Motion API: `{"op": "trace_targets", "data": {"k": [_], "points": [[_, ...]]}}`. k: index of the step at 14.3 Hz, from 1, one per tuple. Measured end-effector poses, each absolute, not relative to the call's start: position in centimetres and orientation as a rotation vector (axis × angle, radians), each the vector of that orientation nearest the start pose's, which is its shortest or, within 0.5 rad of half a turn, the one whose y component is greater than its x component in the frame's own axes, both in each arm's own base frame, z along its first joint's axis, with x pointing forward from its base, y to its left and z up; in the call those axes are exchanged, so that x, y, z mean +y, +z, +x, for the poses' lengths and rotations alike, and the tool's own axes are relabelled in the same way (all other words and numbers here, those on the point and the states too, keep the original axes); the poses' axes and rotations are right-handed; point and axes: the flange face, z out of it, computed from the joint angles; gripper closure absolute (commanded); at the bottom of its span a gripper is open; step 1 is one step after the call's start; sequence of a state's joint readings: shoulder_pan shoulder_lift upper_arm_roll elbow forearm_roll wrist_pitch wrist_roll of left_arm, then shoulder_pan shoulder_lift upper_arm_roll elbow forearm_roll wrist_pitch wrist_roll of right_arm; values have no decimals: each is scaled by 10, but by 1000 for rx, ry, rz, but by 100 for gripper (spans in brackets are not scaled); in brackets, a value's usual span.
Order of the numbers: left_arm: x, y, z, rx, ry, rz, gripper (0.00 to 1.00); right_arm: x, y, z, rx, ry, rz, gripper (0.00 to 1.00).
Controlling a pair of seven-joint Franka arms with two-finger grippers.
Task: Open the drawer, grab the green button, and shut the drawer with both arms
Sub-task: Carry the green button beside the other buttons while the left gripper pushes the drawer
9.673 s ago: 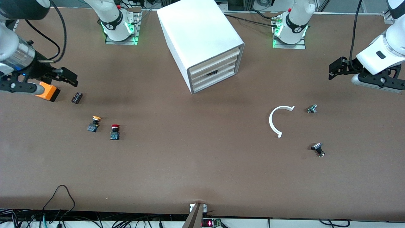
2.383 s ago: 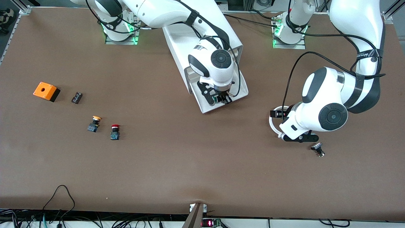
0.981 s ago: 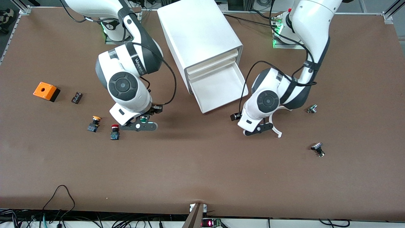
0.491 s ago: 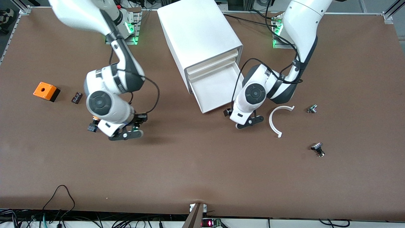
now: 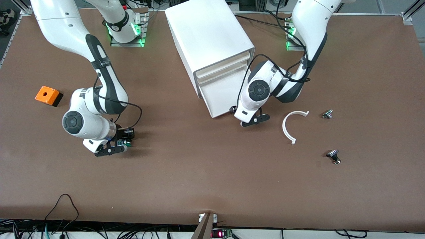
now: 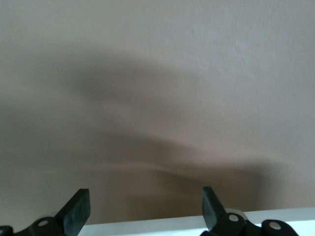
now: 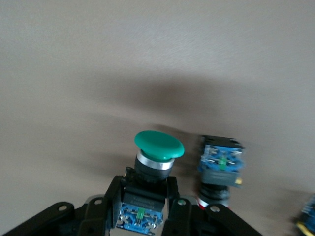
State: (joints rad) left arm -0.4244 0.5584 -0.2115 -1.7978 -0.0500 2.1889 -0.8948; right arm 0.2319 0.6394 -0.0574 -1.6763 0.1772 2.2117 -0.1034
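Observation:
The white cabinet [image 5: 209, 33] has its lowest drawer [image 5: 222, 96] pulled out and empty. My left gripper [image 5: 247, 120] is open and empty, low over the table just in front of the drawer's front edge. In the left wrist view its open gripper [image 6: 143, 211] has the white drawer edge [image 6: 172, 228] beside it. My right gripper [image 5: 123, 144] is shut on the green-capped button [image 5: 125, 143], low over the table toward the right arm's end. In the right wrist view the fingers [image 7: 106, 196] clamp the button's dark body below its green cap [image 7: 158, 144].
A red-capped button [image 7: 220, 167] lies on the table right beside the held one, and a yellow-capped one [image 7: 307, 221] shows at the picture's edge. An orange box [image 5: 48, 95], a white curved piece [image 5: 286, 127] and two small metal parts [image 5: 327, 114] [image 5: 333, 156] lie on the table.
My right gripper has carried the green button farther toward the right arm's end and nearer the front camera, over the red and yellow buttons. My left gripper has closed in on the drawer's front.

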Motion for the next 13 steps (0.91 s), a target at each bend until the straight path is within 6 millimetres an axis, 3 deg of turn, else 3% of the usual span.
{"op": "trace_targets", "data": {"k": [1, 3, 4, 5, 10, 13], "points": [[-377, 229, 511, -476, 355, -3084, 0, 129, 216, 657, -261, 165, -3021, 100], [-383, 226, 501, -469, 379, -3079, 0, 131, 205, 657, -257, 161, -3018, 84], [-388, 224, 494, -477, 393, -3073, 0, 133, 198, 656, -256, 165, -3017, 22], [-390, 223, 491, -475, 399, -3073, 0, 133, 196, 656, -255, 166, -3018, 3], [-416, 224, 464, -484, 442, -3067, 0, 134, 204, 663, -234, 128, -3007, 1], [-428, 226, 444, -489, 466, -3056, 0, 137, 240, 674, -244, 35, -3001, 1]]}}
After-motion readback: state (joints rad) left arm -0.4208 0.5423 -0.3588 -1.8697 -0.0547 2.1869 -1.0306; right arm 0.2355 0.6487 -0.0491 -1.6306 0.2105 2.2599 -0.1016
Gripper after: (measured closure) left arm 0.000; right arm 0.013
